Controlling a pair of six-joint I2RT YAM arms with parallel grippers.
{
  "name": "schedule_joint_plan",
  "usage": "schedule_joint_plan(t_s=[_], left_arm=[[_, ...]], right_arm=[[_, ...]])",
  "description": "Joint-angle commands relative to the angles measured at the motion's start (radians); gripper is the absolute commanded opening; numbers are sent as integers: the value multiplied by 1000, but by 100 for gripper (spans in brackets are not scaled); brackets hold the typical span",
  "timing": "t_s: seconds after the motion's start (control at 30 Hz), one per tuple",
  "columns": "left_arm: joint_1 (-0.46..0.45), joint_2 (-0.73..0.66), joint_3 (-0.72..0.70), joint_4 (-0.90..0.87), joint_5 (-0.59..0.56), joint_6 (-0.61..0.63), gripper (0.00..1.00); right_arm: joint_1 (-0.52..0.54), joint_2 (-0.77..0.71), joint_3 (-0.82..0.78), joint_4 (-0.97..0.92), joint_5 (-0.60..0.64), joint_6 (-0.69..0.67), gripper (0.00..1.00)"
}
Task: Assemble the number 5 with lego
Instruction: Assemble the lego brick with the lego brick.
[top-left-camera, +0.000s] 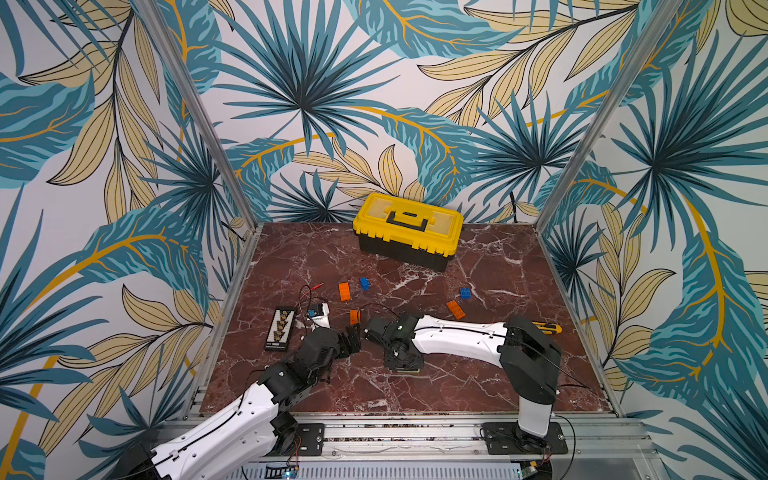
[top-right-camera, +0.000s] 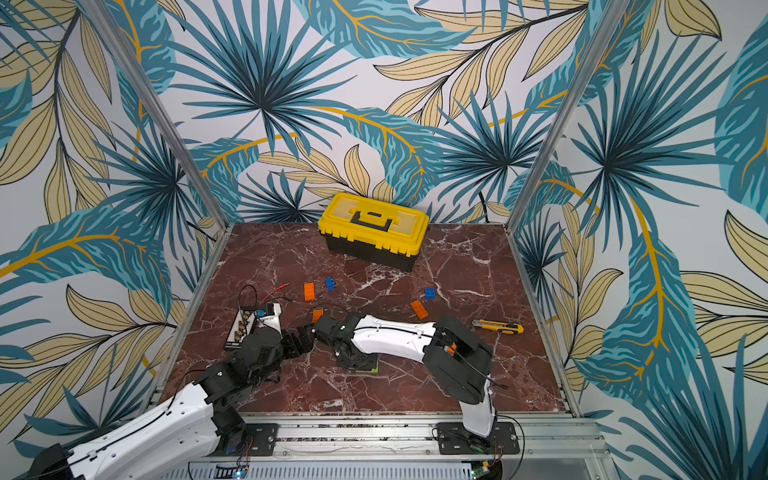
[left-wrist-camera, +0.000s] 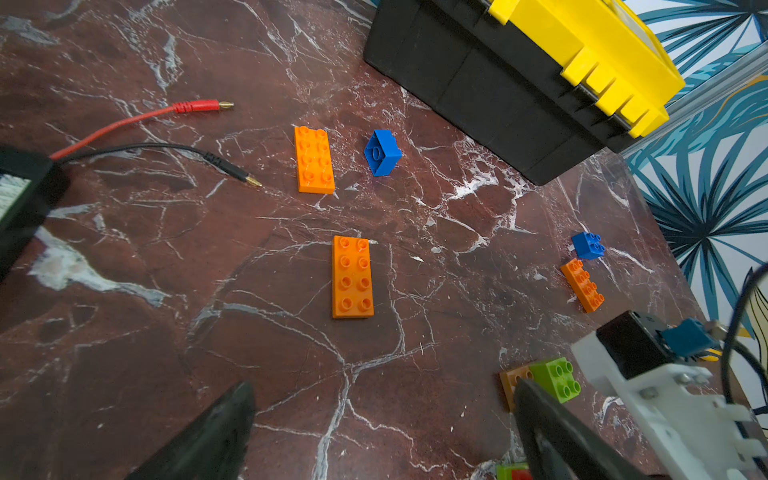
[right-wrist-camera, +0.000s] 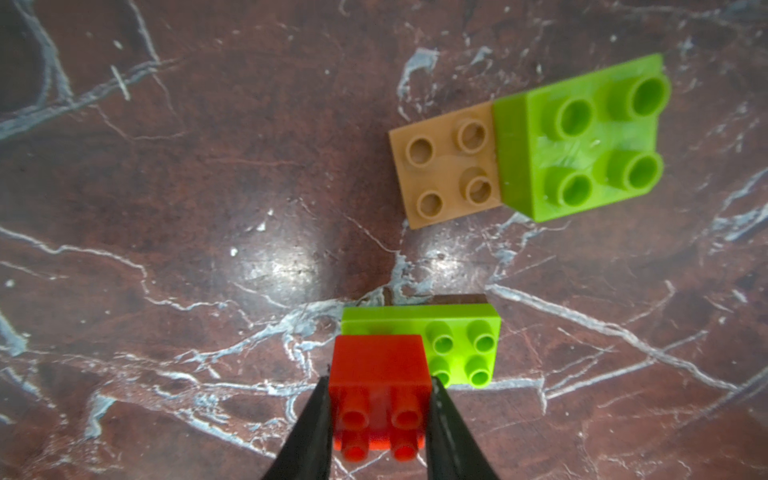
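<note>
In the right wrist view my right gripper (right-wrist-camera: 379, 380) is shut on a red lego brick (right-wrist-camera: 378, 357), which sits over one half of a lime green oblong (right-wrist-camera: 461, 349). Beyond them a lime green square (right-wrist-camera: 582, 141) covers one end of a tan plate (right-wrist-camera: 449, 166). Three orange oblongs (left-wrist-camera: 313, 160) (left-wrist-camera: 352, 276) (left-wrist-camera: 582, 284) and two blue bricks (left-wrist-camera: 382, 151) (left-wrist-camera: 588, 245) lie loose on the marble. My left gripper (left-wrist-camera: 384, 388) hangs open and holds nothing, short of the nearest orange oblong (top-left-camera: 354, 316). In both top views the right wrist hides the red brick.
A yellow-and-black toolbox (top-left-camera: 409, 226) stands at the back of the table. A yellow utility knife (top-left-camera: 548, 328) lies behind the right arm. A black device (top-left-camera: 282, 328) sits at the left, with red (left-wrist-camera: 199, 107) and black (left-wrist-camera: 232, 172) leads trailing towards the bricks.
</note>
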Motion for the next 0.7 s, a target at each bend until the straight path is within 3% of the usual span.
schedule_joint_plan(t_s=[0.0,0.67], left_arm=[[8,0,-34,20,5,-5,100],[10,-4,-23,3,19,-16,100]], right_arm=[[-3,24,0,-40,11,2,18],[-27,74,-72,35,-55,-18,17]])
